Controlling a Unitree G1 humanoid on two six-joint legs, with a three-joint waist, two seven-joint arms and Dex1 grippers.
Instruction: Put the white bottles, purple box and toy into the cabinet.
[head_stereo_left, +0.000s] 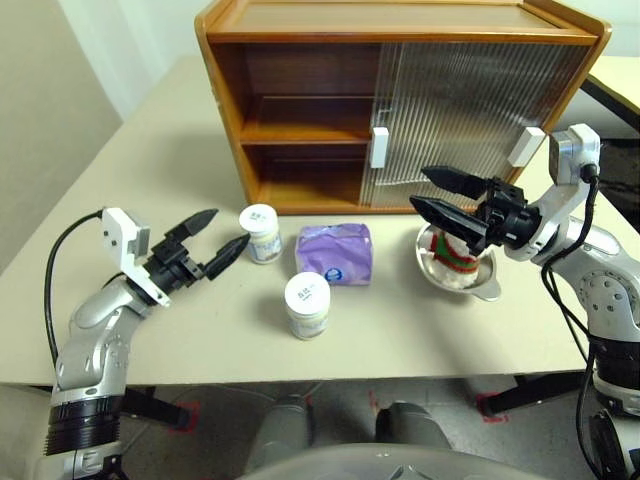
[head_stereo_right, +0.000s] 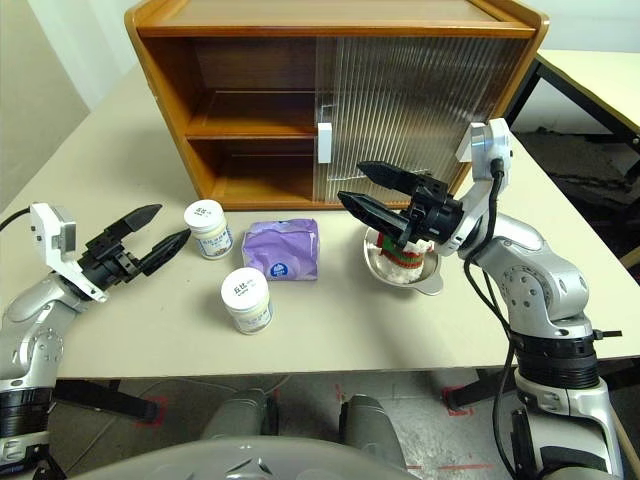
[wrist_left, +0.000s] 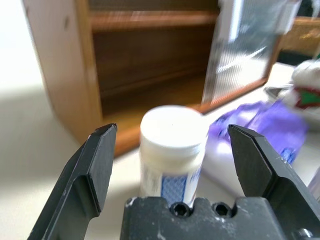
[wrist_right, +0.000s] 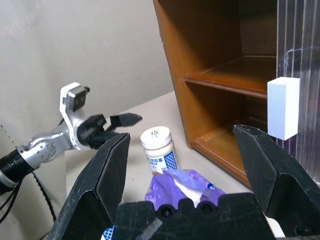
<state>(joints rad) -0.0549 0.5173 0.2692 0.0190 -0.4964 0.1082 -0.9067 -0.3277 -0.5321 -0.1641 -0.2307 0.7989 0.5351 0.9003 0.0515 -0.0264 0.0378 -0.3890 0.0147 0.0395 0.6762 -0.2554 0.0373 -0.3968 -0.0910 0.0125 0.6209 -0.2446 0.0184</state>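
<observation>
From the head views, the left gripper (head_stereo_left: 215, 235) is hanging wide open just beside the nearer squat white plastic jar (head_stereo_left: 262, 233) standing before the wooden cabinet (head_stereo_left: 300, 110), while in the left wrist view that jar (wrist_left: 172, 150), probably light, rigid and slippery, is sitting between the fingers, best pinched below its lid.

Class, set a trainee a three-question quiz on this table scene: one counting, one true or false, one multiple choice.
1. How many white bottles stand on the table?
2. True or false: the purple box already lies inside the cabinet.
3. What does the toy sit in? A) the steel bowl B) the cabinet's lower shelf C) the left gripper

Key: 1) two; 2) false, it lies on the table between the bottles and the bowl; 3) A.
</observation>
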